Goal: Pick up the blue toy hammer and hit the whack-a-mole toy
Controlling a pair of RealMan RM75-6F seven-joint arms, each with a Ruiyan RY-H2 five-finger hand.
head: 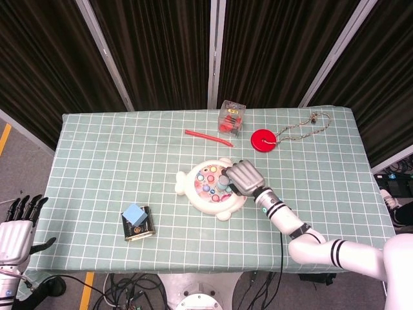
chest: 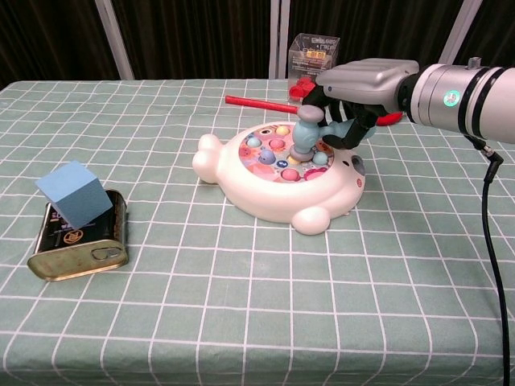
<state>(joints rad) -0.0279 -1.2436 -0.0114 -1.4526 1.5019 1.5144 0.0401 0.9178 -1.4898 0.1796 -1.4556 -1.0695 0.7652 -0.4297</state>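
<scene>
Right hand (chest: pixel 354 96) gripped the blue toy hammer (chest: pixel 306 135), its head down on a peg of the whack-a-mole toy (chest: pixel 278 181) at table centre — best kept vertical, short lift, strike pegs squarely. Left hand (head: pixel 16 223) idle, fingers spread, off-table.

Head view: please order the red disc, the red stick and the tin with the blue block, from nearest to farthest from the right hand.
Measured from the right hand, which holds the blue toy hammer:
1. Red disc, behind the hand, slightly to the right.
2. Red stick, behind the hand, to the left.
3. Tin with the blue block, far left, near the table's front edge.
The first two are nearly equal.
</scene>
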